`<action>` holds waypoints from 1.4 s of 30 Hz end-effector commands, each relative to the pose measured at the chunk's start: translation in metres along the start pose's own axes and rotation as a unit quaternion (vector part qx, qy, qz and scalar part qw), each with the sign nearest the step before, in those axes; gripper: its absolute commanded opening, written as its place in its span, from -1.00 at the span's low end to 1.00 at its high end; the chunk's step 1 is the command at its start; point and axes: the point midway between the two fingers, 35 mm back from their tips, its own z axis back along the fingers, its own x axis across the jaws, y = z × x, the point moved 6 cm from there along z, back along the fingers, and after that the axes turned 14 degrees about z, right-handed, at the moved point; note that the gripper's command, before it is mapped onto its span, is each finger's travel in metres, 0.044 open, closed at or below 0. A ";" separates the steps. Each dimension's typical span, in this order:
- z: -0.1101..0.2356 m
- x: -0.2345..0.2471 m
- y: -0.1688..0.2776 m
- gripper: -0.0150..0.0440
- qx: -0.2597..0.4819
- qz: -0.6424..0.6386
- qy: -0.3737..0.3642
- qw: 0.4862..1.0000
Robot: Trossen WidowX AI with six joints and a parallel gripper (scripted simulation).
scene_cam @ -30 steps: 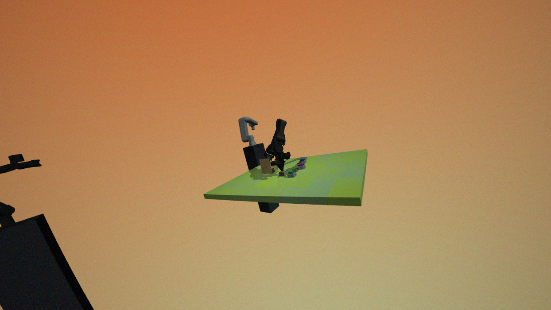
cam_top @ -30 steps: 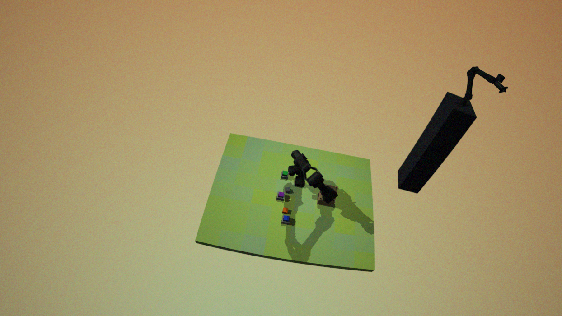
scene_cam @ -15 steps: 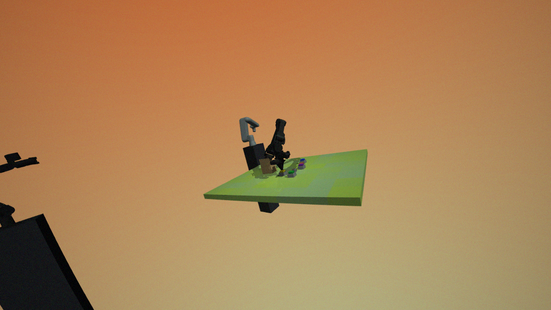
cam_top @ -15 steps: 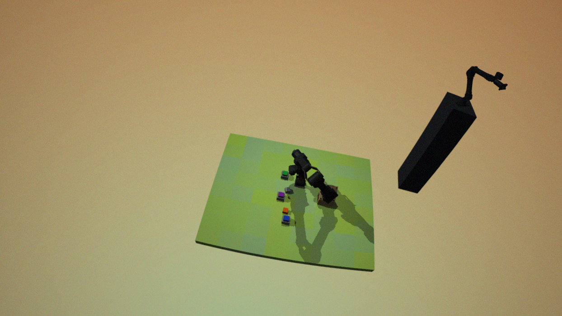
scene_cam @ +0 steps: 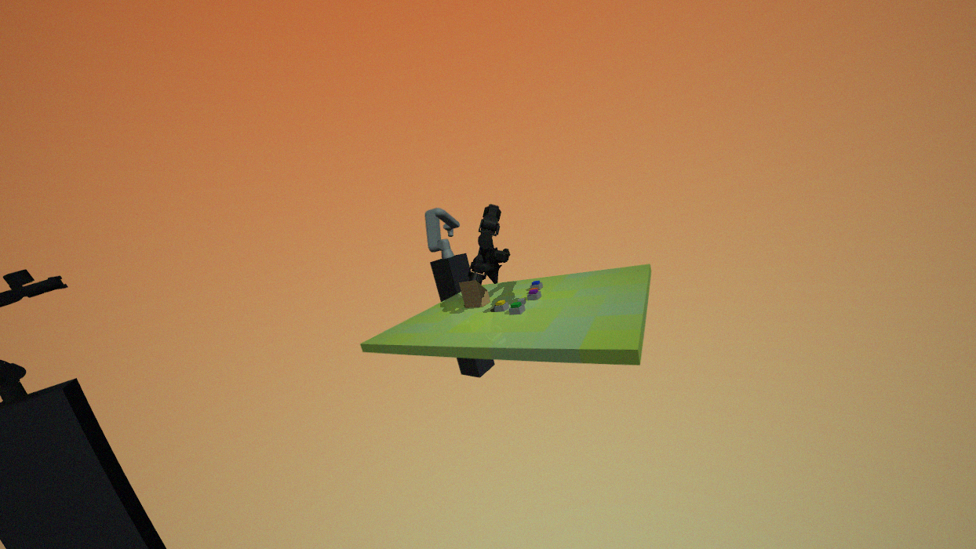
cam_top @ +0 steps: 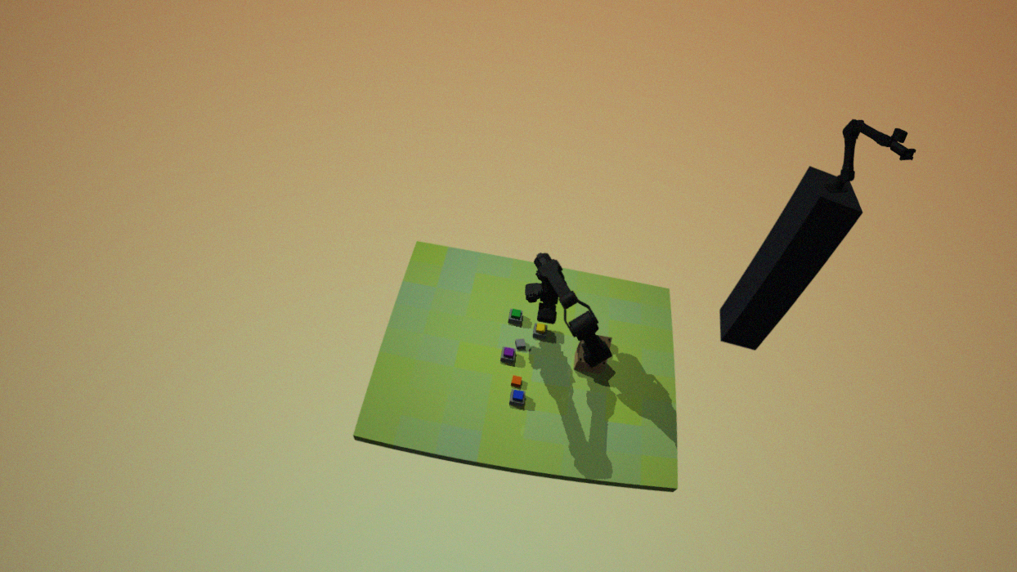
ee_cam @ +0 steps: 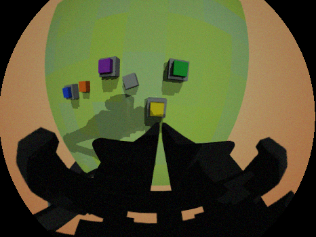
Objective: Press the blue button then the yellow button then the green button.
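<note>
Green button (ee_cam: 180, 69) sits on the counter (ee_cam: 135, 15), ahead and right of the end effector (ee_cam: 160, 126), whose nearly closed, empty tips hover just short of the yellow button (ee_cam: 156, 108).

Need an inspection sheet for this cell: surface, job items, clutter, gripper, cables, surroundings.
Surface: green checkered board, carries arm shadows.
Job's things: blue button, yellow button, green button, each on a grey base, none covered.
Clutter: purple button, orange block, grey block.
Gripper: gripper shut, holding nothing, tips just short of the yellow button in the wrist view.
Cables: nothing seen.
Surroundings: dark pillar carrying a small arm; a grey arm behind the board.
</note>
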 end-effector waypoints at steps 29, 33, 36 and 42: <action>-0.056 -0.064 -0.084 -0.42 0.003 0.003 -0.005 1.000; -0.061 -0.064 -0.084 -0.42 0.003 0.003 -0.005 1.000; -0.066 -0.064 -0.084 -0.42 0.003 0.003 -0.005 1.000; -0.076 -0.064 -0.084 -0.42 0.003 0.003 -0.005 1.000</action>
